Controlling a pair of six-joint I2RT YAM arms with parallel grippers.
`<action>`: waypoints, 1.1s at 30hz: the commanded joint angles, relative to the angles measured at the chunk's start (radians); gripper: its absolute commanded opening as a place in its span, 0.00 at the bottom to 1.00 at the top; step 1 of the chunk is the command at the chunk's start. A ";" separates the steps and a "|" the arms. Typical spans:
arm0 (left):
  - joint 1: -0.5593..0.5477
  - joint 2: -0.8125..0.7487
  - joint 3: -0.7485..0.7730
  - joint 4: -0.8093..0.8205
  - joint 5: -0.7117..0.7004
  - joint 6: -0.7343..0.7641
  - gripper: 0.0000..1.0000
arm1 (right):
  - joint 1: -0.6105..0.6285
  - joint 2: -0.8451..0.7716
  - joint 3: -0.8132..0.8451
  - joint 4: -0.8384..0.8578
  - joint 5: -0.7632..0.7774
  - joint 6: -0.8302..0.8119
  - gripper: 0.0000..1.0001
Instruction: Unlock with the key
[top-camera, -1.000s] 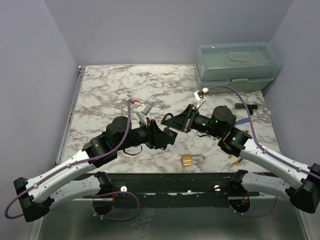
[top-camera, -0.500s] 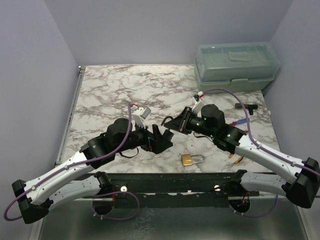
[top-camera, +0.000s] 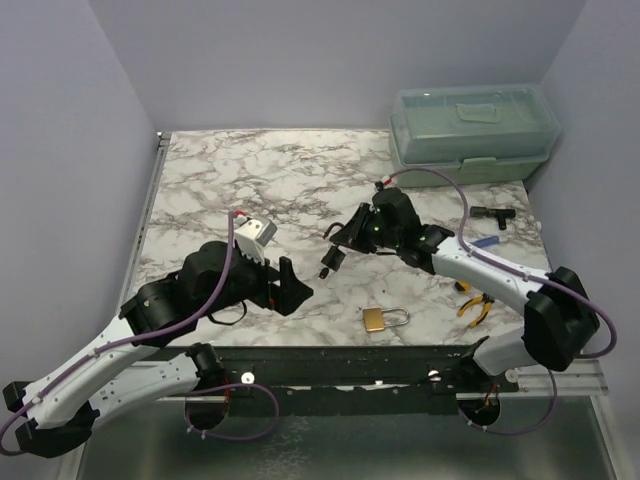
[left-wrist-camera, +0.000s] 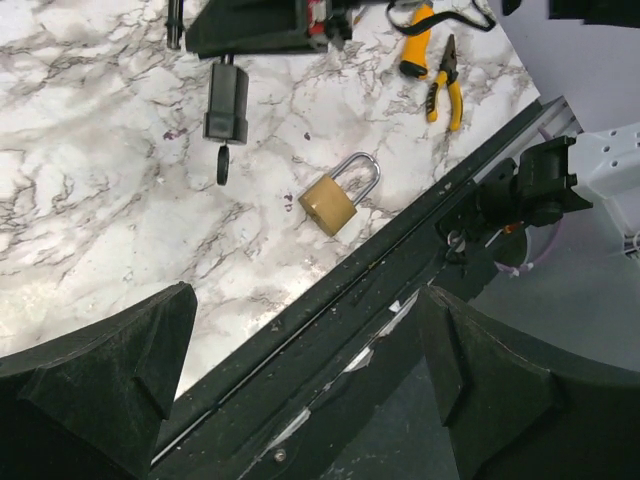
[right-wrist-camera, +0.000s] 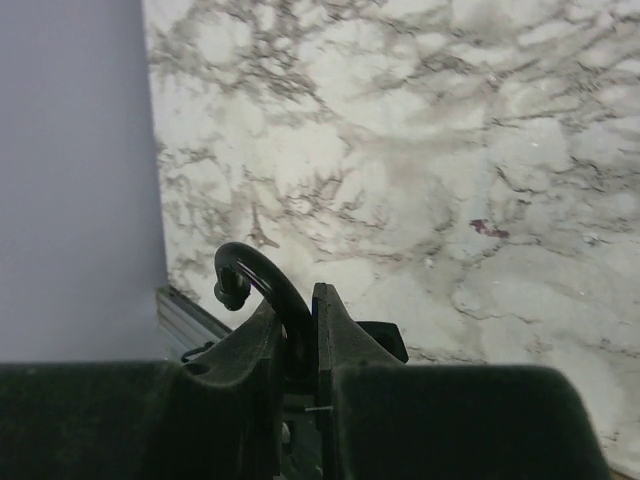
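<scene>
My right gripper (right-wrist-camera: 312, 330) is shut on the curved shackle (right-wrist-camera: 262, 280) of a black padlock (top-camera: 328, 260), held well above the marble table (top-camera: 250, 180). One end of the shackle stands free of the lock body (right-wrist-camera: 385, 340). In the left wrist view the black padlock (left-wrist-camera: 226, 100) hangs from the right gripper, and a small dark piece (left-wrist-camera: 222, 165), apparently the key, sticks out of its lower end. My left gripper (top-camera: 291, 284) is open and empty, left of and nearer than the lock, apart from it; its fingers (left-wrist-camera: 100, 385) frame the table's front rail.
A brass padlock (top-camera: 375, 320) lies near the front edge, also in the left wrist view (left-wrist-camera: 330, 205). Yellow pliers (top-camera: 472, 305) lie to its right. A green toolbox (top-camera: 472, 130) stands at the back right. A black tool (top-camera: 490, 213) and a blue pen (top-camera: 483, 242) lie near the right wall.
My left gripper opened, let go at the black padlock and drew back to the near left. The right gripper kept its hold and swung the lock slightly farther up the table.
</scene>
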 joint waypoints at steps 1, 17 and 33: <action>-0.001 -0.027 -0.018 -0.016 -0.054 0.052 0.99 | -0.008 0.088 0.039 0.011 0.019 0.032 0.00; -0.001 -0.086 -0.147 0.087 -0.096 0.099 0.97 | -0.112 0.523 0.253 0.031 -0.082 0.029 0.00; 0.002 -0.099 -0.159 0.098 -0.101 0.101 0.97 | -0.169 0.753 0.454 0.190 -0.249 0.031 0.45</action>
